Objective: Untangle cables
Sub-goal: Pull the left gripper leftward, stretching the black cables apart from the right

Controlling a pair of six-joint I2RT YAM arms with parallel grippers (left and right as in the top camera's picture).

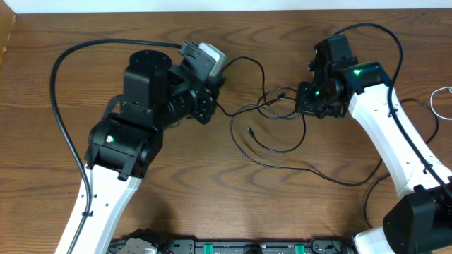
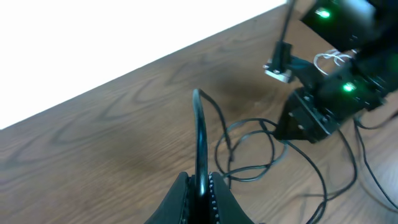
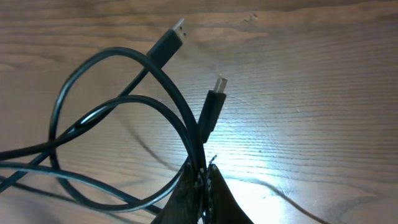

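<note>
Grained brown wood table [image 1: 212, 197]; left gripper [image 2: 200, 186] and right gripper [image 3: 202, 177] each pinch thin looping black cable [image 2: 199, 137].

A black cable [image 1: 282, 150] loops on the table [image 1: 212, 190] between the left gripper [image 1: 213, 99] and right gripper [image 1: 309, 99]. A white cable [image 1: 436, 95] lies at the right edge.

A robot lab, seemingly; two arms [image 1: 127, 141] at a wood-grain table [image 1: 35, 155].

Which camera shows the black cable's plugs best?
The right wrist view: the big plug and small plug show close up, above the fingers. The left wrist view shows one, far off; overhead, too tiny to tell.
</note>
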